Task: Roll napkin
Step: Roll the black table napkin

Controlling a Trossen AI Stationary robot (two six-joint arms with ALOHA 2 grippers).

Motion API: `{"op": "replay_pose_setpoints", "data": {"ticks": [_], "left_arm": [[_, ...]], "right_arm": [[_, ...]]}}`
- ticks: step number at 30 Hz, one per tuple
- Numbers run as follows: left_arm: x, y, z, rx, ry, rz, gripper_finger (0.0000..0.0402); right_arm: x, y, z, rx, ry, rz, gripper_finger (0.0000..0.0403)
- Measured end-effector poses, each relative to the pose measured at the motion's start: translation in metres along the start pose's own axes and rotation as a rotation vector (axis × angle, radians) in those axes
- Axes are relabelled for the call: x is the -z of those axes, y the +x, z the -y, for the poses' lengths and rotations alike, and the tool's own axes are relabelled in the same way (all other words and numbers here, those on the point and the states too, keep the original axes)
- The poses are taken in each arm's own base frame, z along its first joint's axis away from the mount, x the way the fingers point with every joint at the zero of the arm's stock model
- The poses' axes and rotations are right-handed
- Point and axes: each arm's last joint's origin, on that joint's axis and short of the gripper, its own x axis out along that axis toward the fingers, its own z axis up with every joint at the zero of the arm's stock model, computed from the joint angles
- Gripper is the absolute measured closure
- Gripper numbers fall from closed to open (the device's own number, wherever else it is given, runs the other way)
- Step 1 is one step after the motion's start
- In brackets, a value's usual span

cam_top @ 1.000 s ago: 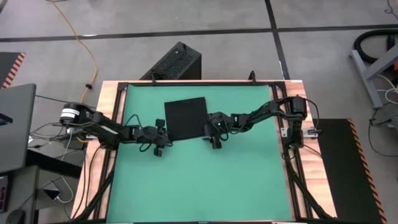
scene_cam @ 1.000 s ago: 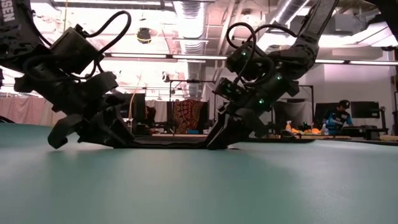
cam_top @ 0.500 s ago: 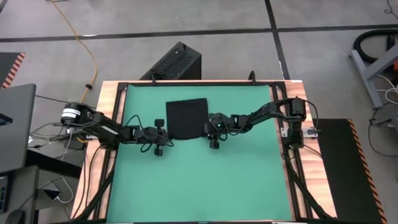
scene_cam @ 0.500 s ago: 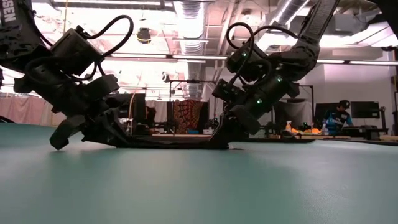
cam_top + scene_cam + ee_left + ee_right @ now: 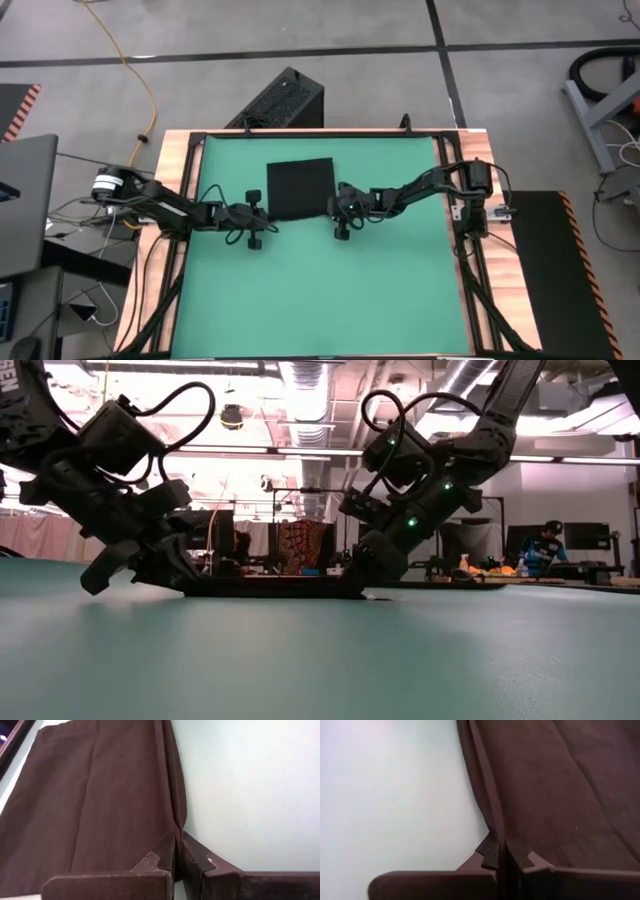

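— On the green mat [image 5: 310, 290], what do the grippers hold?

— Both are closed on the near edge of the napkin [image 5: 300, 187]. The left gripper [image 5: 264, 214] pinches the near left corner, the right gripper [image 5: 336, 212] pinches the near right corner. In each wrist view the fingers [image 5: 172, 857] are pressed together with the cloth edge between them, the same for the right fingers [image 5: 501, 854].

— Where is the napkin?

— It lies flat in the far middle part of the mat, as a black rectangle.

— What differs from one second ago?

— The napkin looks shorter from near to far, and both grippers are a little farther from the camera side. In the low view the near edge now makes a thicker dark band [image 5: 275, 587] between the two grippers.

— Something hard to see?

— Yes. I cannot tell whether the edge is folded over or already rolled.
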Motion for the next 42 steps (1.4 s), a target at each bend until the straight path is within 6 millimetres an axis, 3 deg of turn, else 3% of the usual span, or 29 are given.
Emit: {"op": "replay_pose_setpoints", "data": {"ticks": [9, 16, 21, 33, 42], "left_arm": [[-0.010, -0.008, 0.005, 0.030, -0.102, 0.073, 0.0401], [-0.015, -0.012, 0.016, 0.091, -0.227, 0.105, 0.0401], [-0.029, -0.012, 0.020, 0.109, -0.227, 0.132, 0.0401], [-0.053, -0.011, 0.016, 0.061, -0.164, 0.047, 0.0401], [-0.056, -0.022, 0.007, -0.018, -0.143, 0.034, 0.0401]], "right_arm": [[-0.012, -0.018, -0.018, -0.055, 0.077, 0.020, 0.0386], [-0.014, -0.023, -0.045, -0.114, 0.142, 0.021, 0.0385], [-0.018, -0.025, -0.055, -0.116, 0.154, 0.003, 0.0385], [-0.054, -0.032, -0.055, -0.091, 0.043, -0.104, 0.0386], [-0.067, -0.036, -0.042, -0.062, 0.026, -0.167, 0.0386]]}}
